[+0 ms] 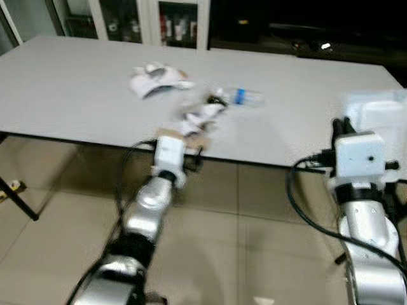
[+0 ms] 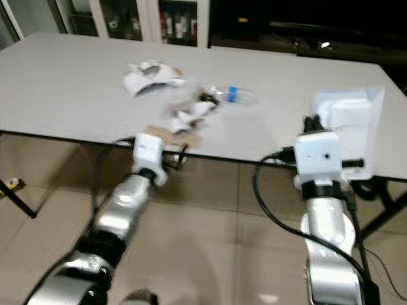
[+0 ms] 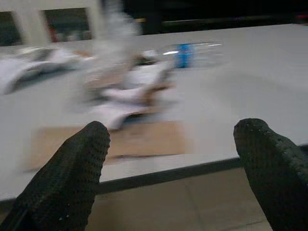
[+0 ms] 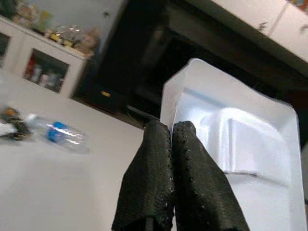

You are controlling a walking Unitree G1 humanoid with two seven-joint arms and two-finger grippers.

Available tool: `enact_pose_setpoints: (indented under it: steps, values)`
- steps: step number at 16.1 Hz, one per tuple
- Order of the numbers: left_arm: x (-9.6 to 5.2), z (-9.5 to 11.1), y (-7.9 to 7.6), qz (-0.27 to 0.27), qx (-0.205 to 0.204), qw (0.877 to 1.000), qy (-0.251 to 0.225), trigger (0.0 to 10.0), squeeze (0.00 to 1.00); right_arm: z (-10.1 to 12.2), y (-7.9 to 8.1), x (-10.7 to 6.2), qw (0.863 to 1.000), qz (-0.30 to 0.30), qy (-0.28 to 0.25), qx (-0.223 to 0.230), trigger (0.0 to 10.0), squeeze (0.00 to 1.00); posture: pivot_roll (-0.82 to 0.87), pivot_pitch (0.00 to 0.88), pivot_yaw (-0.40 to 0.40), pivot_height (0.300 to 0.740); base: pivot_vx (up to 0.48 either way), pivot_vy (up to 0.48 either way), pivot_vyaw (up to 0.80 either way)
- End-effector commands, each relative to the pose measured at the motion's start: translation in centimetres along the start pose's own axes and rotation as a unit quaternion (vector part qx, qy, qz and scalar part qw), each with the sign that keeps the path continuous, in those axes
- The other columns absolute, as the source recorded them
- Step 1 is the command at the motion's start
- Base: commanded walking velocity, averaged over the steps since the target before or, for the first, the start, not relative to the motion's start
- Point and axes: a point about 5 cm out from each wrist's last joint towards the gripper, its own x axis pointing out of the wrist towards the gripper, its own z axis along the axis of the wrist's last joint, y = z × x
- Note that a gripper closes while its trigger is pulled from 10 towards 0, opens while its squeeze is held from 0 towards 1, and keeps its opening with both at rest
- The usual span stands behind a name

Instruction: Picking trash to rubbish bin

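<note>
Trash lies on the grey table (image 1: 76, 95): crumpled white paper (image 1: 156, 79), a clear plastic bottle with a blue label (image 1: 243, 96), a crumpled wrapper (image 1: 200, 116) and a flat piece of brown cardboard (image 3: 120, 142) at the front edge. My left gripper (image 3: 174, 137) is open at that front edge, level with the tabletop, its fingers spread just short of the cardboard. My right gripper (image 4: 171, 127) is shut on the edge of a clear plastic container. It is raised near the table's right side.
Glass-fronted white cabinets (image 1: 172, 22) stand behind the table. A black table leg (image 1: 19, 203) slants down at the left over the beige tiled floor (image 1: 254, 229). Black cables (image 1: 305, 210) hang beside my right arm.
</note>
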Motion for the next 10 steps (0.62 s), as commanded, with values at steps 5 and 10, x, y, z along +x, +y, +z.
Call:
enact_pose_setpoints:
  steps: [5,10]
  values:
    - [0.11,0.08,0.67,0.007,-0.006,1.0,0.005,10.0,0.0,0.23,0.33,-0.09,1.0,0.007,-0.003,0.003,10.0,0.0,0.12,0.073,-0.035,0.74,0.0,-0.259,0.0]
    - [0.26,-0.01,0.73,0.011,-0.026,1.0,0.014,10.0,0.0,0.15,0.49,-0.24,1.0,0.011,0.0,0.003,10.0,0.0,0.12,0.075,-0.037,0.74,0.0,0.0,0.0]
